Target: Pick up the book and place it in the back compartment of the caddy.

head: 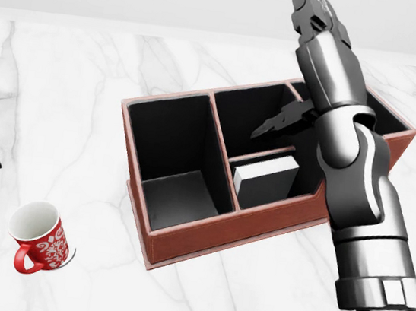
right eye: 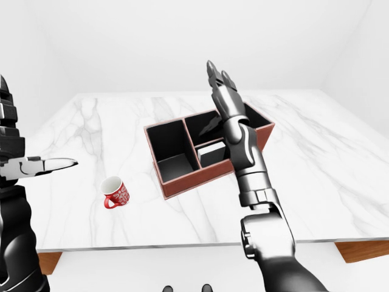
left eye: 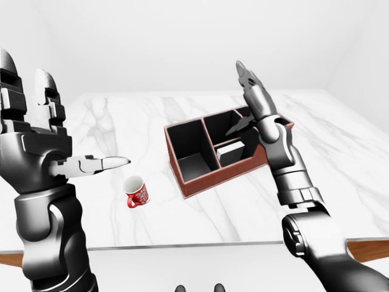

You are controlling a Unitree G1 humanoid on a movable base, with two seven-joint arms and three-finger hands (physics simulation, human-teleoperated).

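The red-brown caddy (head: 205,232) has black insides and four compartments. A white-grey book (head: 266,180) stands in its small lower-right compartment in the head view. The long compartment above it (head: 247,118) shows only its black lining. My right hand (head: 312,8) is raised above the caddy's right half, open, with fingers pointing up and the thumb (head: 273,126) jutting left over that upper compartment. It holds nothing. My left hand (left eye: 55,121) is lifted at the left of the left-eye view, open and empty, far from the caddy.
A red mug (head: 38,239) with a white pattern stands on the white marble table (head: 71,91), left of and below the caddy. The table's near edge (left eye: 182,246) runs along the bottom of the left-eye view.
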